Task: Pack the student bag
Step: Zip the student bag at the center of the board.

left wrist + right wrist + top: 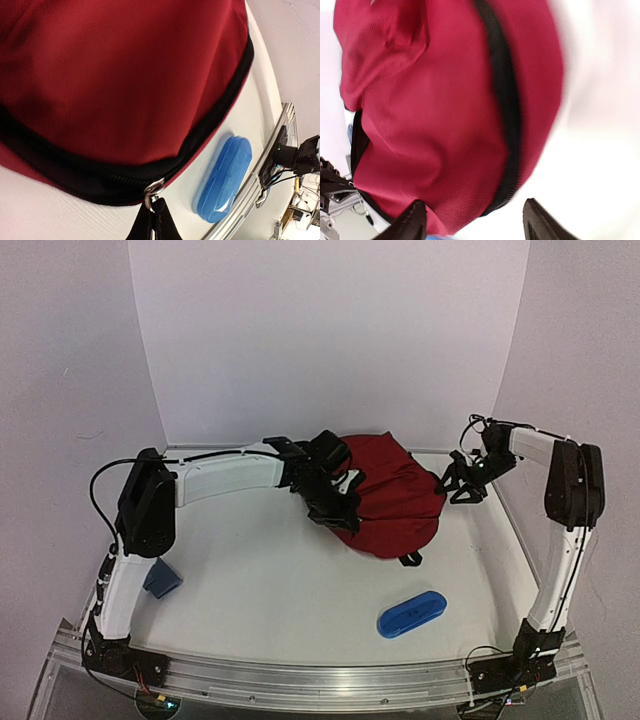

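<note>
At the far middle of the table [270,590], the student bag [395,495] is lying slumped, its dark red fabric crossed by a black zip [504,110]. The left gripper [152,222] is pinching the metal zip pull [153,191], jaws closed; the right gripper [477,220] is hovering at the bag's right edge, fingers spread, holding nothing

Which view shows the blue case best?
Left wrist: the blue case appears large and whole, beside the student bag. Top external shows it whole but small. Right wrist shows only a sliver of it, at the bottom edge.
</note>
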Available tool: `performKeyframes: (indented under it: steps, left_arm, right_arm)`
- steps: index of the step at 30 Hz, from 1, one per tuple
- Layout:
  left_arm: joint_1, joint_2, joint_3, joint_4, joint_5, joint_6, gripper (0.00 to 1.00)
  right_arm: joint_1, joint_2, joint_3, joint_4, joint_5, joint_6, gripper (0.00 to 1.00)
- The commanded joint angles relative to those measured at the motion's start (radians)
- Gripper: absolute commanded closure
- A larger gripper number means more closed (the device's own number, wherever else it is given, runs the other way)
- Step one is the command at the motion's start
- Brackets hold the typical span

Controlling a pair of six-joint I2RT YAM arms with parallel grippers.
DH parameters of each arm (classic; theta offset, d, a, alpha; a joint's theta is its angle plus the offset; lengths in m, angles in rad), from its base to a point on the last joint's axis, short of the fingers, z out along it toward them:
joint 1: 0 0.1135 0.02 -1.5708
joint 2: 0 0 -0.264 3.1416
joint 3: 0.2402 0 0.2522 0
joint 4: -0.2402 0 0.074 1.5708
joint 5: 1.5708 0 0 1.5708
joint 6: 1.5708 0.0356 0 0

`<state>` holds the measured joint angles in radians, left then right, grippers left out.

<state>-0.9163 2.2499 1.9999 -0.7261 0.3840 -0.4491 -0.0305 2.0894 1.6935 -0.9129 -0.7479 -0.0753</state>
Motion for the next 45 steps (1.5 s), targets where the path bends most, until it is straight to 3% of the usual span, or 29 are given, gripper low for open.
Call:
performKeyframes:
  steps: [1, 7, 10, 18, 26, 29, 38, 45]
  left_arm:
    - [0.008, 0.075, 0.144, -0.029, 0.038, -0.021, 1.00]
    - [0.008, 0.091, 0.167, -0.007, 0.062, -0.031, 1.00]
    - [0.008, 0.083, 0.151, -0.006, 0.071, -0.031, 1.00]
    - [0.008, 0.055, 0.106, 0.001, 0.086, -0.035, 1.00]
    - [0.010, 0.024, 0.048, 0.048, 0.092, -0.072, 1.00]
    - [0.012, 0.012, 0.030, 0.060, 0.089, -0.085, 1.00]
    - [0.053, -0.046, -0.057, 0.111, 0.103, -0.117, 1.00]
    - [0.125, -0.072, -0.087, 0.062, 0.036, -0.107, 1.00]
  right_arm:
    - [0.059, -0.156, -0.088, -0.047, -0.024, -0.129, 0.23]
    - [0.106, -0.408, -0.252, -0.023, 0.003, -0.431, 0.17]
    - [0.171, -0.453, -0.291, 0.013, -0.002, -0.532, 0.17]
    - [0.343, -0.357, -0.283, 0.147, 0.010, -0.628, 0.30]
    - [0.432, -0.277, -0.318, 0.229, 0.085, -0.691, 0.35]
    - [0.437, -0.265, -0.342, 0.241, 0.126, -0.712, 0.42]
    - [0.436, -0.323, -0.456, 0.255, 0.241, -0.780, 1.00]
    - [0.418, -0.419, -0.531, 0.249, 0.282, -0.785, 1.00]
